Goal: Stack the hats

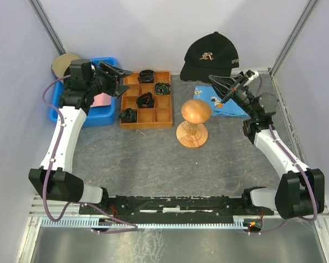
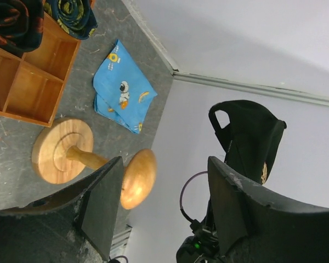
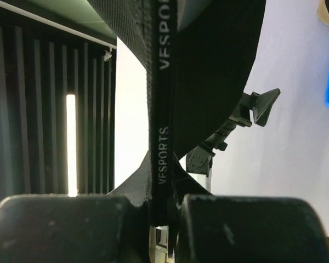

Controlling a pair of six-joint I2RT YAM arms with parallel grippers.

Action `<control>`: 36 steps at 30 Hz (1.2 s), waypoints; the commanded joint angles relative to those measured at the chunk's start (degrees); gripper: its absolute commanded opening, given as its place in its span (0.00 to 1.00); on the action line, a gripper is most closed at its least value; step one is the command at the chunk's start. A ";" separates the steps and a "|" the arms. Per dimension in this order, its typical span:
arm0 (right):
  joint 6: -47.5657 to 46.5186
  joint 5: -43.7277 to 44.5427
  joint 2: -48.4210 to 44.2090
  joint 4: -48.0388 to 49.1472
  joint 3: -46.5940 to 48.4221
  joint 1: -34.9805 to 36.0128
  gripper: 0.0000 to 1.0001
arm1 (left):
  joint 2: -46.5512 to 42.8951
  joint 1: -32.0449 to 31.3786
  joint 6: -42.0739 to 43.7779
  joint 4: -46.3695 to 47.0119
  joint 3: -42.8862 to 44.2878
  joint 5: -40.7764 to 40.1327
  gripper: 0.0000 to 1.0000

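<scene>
Right gripper point(image 3: 163, 205) pinching black cap point(image 1: 208, 55) by its band, held aloft. Left gripper point(image 1: 119, 78) jaws spread, empty, near bin point(image 1: 98, 118) holding pink cloth point(image 1: 103, 99).

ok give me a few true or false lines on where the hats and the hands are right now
1. The right hand is shut on the strap of the black cap. True.
2. The left hand holds the pink cloth. False: the left hand is open and empty, and the pink cloth lies in the blue bin.
3. A cap sits on the wooden stand. False: the stand is bare.
4. The blue cloth lies on the table, to the right of the wooden tray. True.
</scene>
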 commanded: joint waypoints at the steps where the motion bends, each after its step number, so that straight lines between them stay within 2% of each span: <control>1: 16.94 -0.87 -4.33 14.37 -5.23 -1.30 0.00 | -2.95 0.10 5.66 -0.09 -0.50 0.17 0.69; 7: 21.01 0.27 -6.93 16.97 -14.41 -1.33 0.00 | -3.66 0.09 6.60 -0.31 -1.84 0.47 0.69; 16: 21.82 -1.08 -7.87 16.72 -21.03 -1.16 0.00 | -4.38 0.21 6.79 -0.04 -3.09 0.74 0.69; 24: 20.11 -0.79 -10.81 13.71 -24.95 0.75 0.00 | -4.72 0.14 7.36 -0.41 -3.90 0.57 0.69; 31: 16.35 1.18 -12.98 9.68 -27.20 6.93 0.00 | -5.79 0.09 7.69 -0.46 -5.64 0.39 0.69; 36: 14.04 1.78 -16.65 5.55 -30.37 7.99 0.00 | -6.41 0.14 8.10 -0.77 -5.93 0.36 0.69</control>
